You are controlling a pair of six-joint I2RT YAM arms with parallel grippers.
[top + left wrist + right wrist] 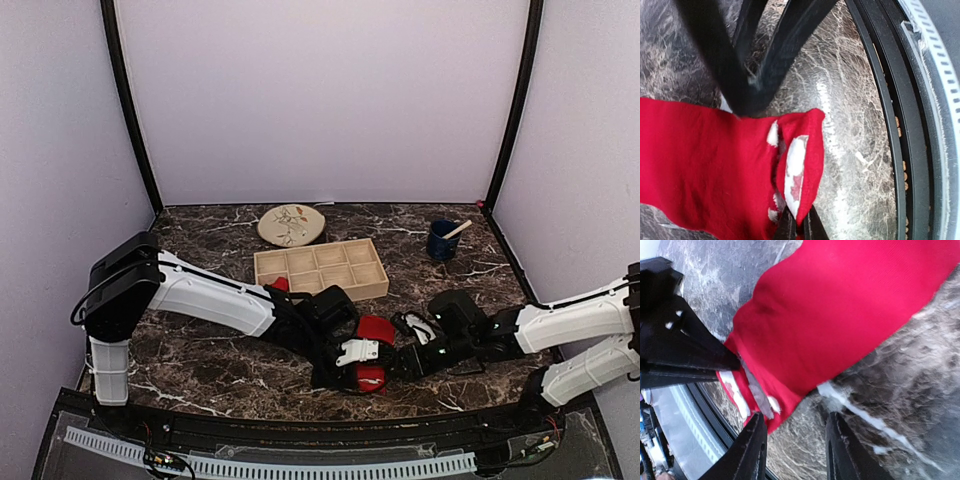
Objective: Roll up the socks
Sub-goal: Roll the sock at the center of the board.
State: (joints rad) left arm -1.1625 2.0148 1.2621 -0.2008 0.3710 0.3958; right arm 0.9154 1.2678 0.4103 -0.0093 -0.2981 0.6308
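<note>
While the left gripper (pixel 747 96) pinches the sock (pixel 705 160), seemingly lying near-to-far, the right gripper (pixel 796 417) stands wide.

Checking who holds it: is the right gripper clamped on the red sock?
No: the right gripper stands open, with bare marble tabletop between its fingers and the red sock only near one of them.

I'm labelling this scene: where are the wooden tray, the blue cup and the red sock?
wooden tray (pixel 370 289), top view, front wall.
blue cup (pixel 440 246), top view, outer wall.
red sock (pixel 700 150), left wrist view, flat middle.
</note>
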